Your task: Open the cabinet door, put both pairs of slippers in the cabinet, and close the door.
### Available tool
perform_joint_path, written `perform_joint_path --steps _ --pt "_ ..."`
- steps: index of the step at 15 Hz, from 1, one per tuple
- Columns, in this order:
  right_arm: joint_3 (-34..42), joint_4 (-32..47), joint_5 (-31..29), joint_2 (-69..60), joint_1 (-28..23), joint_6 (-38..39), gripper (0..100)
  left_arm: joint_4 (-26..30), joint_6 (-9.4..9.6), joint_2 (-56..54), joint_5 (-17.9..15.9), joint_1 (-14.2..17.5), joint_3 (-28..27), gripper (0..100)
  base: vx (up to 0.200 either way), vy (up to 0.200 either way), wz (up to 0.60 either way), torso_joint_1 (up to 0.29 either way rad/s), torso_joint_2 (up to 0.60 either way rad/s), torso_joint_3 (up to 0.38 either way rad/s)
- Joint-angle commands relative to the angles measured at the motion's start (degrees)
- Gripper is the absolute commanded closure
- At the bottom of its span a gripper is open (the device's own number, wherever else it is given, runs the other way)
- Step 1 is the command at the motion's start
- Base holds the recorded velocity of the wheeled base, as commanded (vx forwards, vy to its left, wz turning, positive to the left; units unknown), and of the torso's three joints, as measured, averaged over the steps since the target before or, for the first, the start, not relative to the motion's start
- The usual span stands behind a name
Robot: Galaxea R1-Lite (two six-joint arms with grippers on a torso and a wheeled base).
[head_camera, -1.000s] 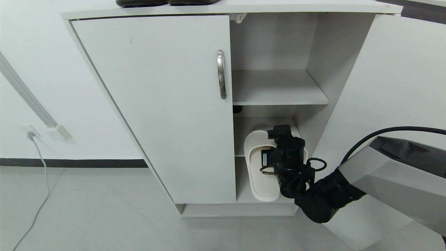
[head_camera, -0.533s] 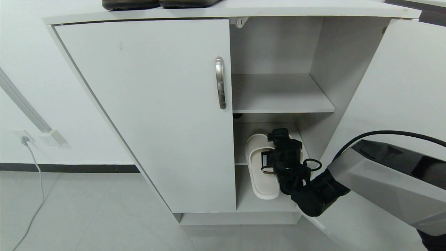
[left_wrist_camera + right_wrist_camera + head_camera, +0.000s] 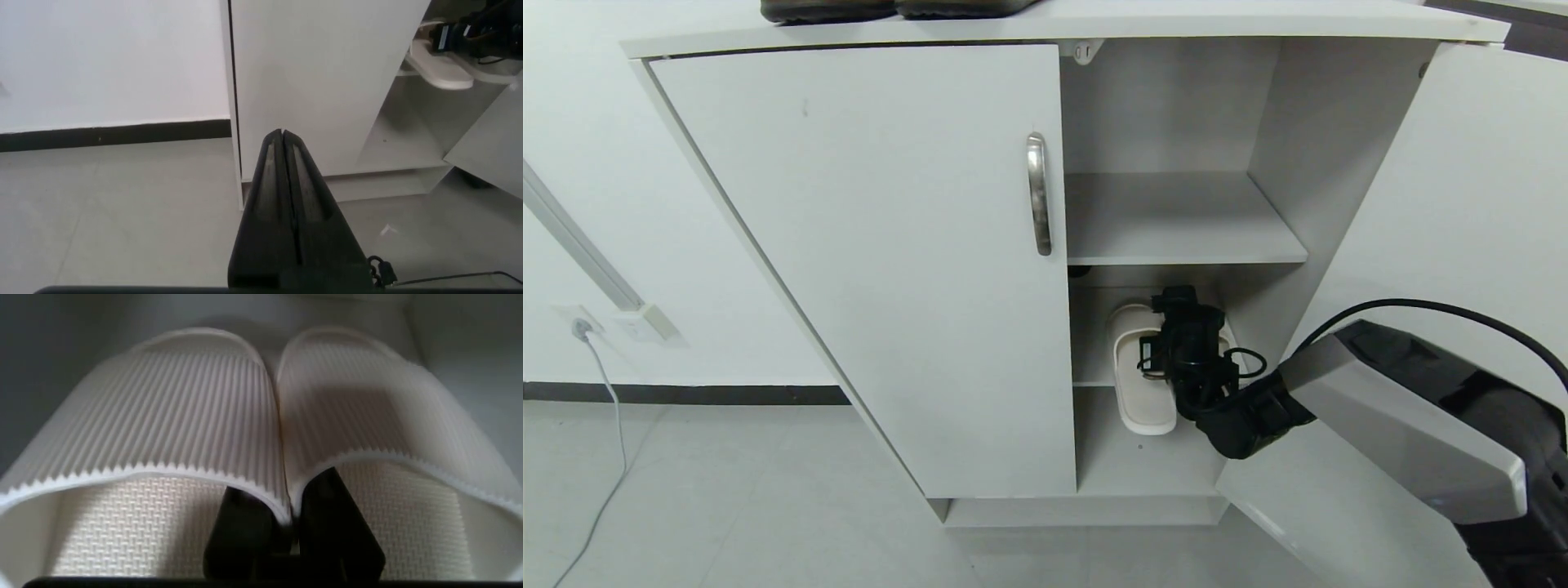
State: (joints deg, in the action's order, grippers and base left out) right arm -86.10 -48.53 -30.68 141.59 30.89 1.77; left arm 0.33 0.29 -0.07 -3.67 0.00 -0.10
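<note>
The white laminate cabinet (image 3: 1045, 20) stands flat-panelled and square-edged, its left-hand door (image 3: 874, 261) shut and its right-hand door (image 3: 1462, 188) swung wide. Compared with half a second ago, the white slippers (image 3: 1143, 400) sit deeper inside: they now lie along the lower shelf (image 3: 1088, 351) with only the heels overhanging its front edge, and the right arm has followed them in. The pair looks like soft foam, with ribbed straps, stippled footbeds and rounded toes. The dark slippers (image 3: 890, 8) rest on the cabinet's top near its front edge. The right gripper (image 3: 286, 506) has its jaws clenched on the two adjoining strap edges. The left gripper (image 3: 282, 139) hangs over the grey tiled floor (image 3: 122, 212), jaws pressed together on nothing. A curved brushed-metal handle (image 3: 1036, 194) runs down the shut door's edge
</note>
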Motion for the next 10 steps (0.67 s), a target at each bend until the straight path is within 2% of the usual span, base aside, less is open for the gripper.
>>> perform_joint_path --steps 1,7,10 --pt "-4.2 2.7 0.8 0.5 -0.8 0.0 100 -0.1 0.06 0.1 0.0 0.0 0.0 100 0.000 0.000 0.00 0.000 0.00 0.000" --pt "-15.4 11.9 2.9 4.7 -3.9 0.2 100 0.0 0.41 0.1 -0.2 0.0 0.0 100 0.000 0.000 0.00 0.000 0.00 0.000" --pt "-19.5 13.4 3.1 6.5 -4.0 -0.1 100 0.0 0.41 0.1 -0.1 0.0 0.0 100 0.000 0.000 0.00 0.000 0.00 0.000"
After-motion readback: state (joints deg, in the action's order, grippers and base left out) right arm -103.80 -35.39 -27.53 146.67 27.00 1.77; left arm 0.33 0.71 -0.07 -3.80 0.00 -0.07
